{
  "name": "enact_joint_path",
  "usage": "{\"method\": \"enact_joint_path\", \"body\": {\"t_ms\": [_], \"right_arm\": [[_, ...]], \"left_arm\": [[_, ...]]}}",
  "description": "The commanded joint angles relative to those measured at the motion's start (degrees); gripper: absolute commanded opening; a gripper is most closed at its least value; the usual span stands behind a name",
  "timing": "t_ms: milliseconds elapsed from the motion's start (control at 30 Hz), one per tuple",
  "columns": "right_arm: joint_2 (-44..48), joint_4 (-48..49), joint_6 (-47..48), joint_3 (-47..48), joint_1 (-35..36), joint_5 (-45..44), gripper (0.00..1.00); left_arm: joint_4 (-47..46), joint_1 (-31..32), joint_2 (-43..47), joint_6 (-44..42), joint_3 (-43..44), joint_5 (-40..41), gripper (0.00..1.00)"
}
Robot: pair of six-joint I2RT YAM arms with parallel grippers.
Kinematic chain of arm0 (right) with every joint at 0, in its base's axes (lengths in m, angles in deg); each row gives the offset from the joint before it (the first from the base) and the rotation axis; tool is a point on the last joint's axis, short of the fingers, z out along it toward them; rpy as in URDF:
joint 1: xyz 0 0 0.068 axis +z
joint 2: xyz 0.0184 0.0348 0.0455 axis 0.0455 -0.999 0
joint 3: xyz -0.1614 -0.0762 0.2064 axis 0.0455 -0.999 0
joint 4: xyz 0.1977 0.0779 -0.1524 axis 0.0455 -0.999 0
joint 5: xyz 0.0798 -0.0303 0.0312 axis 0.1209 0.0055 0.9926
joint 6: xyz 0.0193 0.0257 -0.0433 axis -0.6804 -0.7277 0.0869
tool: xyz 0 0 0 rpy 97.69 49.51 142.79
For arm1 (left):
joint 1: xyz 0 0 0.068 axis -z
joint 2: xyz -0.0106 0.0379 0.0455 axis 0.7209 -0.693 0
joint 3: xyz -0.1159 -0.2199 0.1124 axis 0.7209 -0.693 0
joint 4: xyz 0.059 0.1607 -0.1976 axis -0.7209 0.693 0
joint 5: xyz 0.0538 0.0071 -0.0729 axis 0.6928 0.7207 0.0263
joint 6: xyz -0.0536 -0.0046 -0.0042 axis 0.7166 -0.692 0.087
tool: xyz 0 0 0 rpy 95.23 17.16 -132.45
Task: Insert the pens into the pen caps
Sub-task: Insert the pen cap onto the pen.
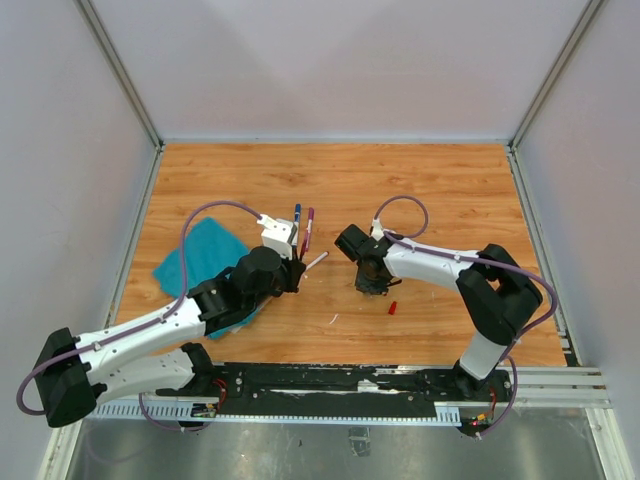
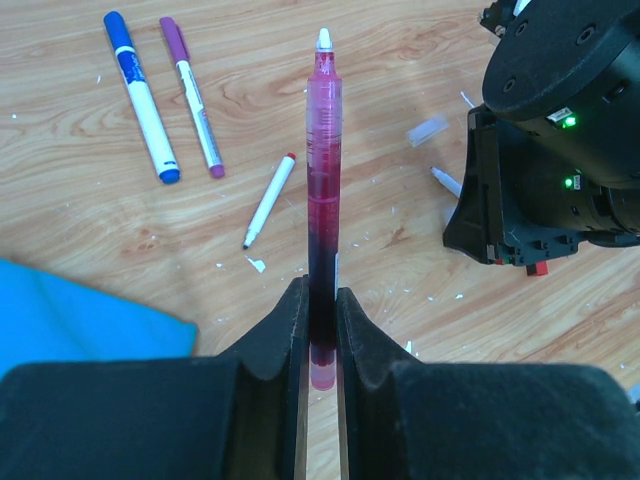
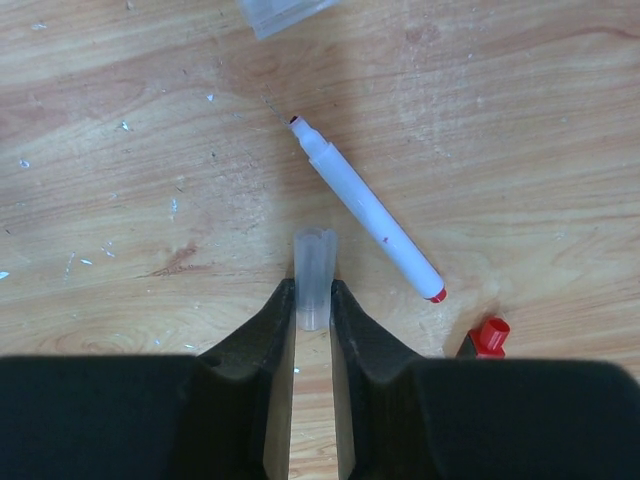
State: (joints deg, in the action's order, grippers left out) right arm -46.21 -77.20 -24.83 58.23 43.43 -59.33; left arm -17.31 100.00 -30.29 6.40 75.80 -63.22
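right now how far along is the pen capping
Done, apparently: the blue pen and purple pen lie capped. In hand: the left gripper pinches a pink pen, the right gripper a clear cap. Left: joining those, then the bare white pen and the red cap lying apart.

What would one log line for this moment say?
left gripper: shut on pink pen | right gripper: shut on clear cap | pen and cap: apart, not yet joined | red cap: loose on table
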Motion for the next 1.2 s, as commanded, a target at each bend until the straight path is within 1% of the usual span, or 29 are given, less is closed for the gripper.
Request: {"method": "enact_joint_path", "body": {"t_ms": [0,133,200,267,300,433,567,700,833,1000,1167], "right_arm": [[-0.3,-0.1,1.3,-1.9,0.9,-1.9,0.14],[1.9,2.8,6.1,-3.3,0.9,-0.6,0.03],[3.0,6.6,13.0,-3.8,1.0,2.5,0.01],[3.8,9.3,21.6,-4.1,1.0,8.5,0.01],[4.2,10.2,24.3,-4.4,1.0,10.1,0.01],[7.6,14.9,32.0,-8.2,1.1,14.1,0.01],[14.2,22.4,39.0,-13.9,1.1,20.3,0.01],[20.7,27.7,44.5,-18.3,1.1,26.6,0.01],[27.2,32.8,49.3,-22.1,1.1,32.1,0.01],[37.4,41.3,52.3,-28.2,1.1,38.5,0.01],[47.4,48.3,54.3,-32.1,1.1,43.1,0.01]], "left_arm": [[-0.5,0.4,1.7,-0.1,-0.3,1.9,0.01],[-0.4,0.4,2.2,-0.1,-0.4,2.2,0.01],[-0.2,0.4,2.4,-0.1,-0.4,2.4,0.01],[-0.1,0.4,2.5,-0.1,-0.5,2.6,0.01],[0.0,0.4,2.6,-0.1,-0.5,2.7,0.00],[0.6,0.4,3.5,0.0,-0.4,3.8,0.01],[1.2,0.3,5.8,0.2,-0.7,5.7,0.01],[1.2,0.4,8.4,0.8,-1.4,7.4,0.01],[0.7,0.4,10.0,0.9,-2.1,7.4,0.00],[0.4,0.4,10.3,1.5,-2.3,6.7,0.00],[-1.1,0.4,10.8,1.5,-2.9,5.0,0.01]]}}
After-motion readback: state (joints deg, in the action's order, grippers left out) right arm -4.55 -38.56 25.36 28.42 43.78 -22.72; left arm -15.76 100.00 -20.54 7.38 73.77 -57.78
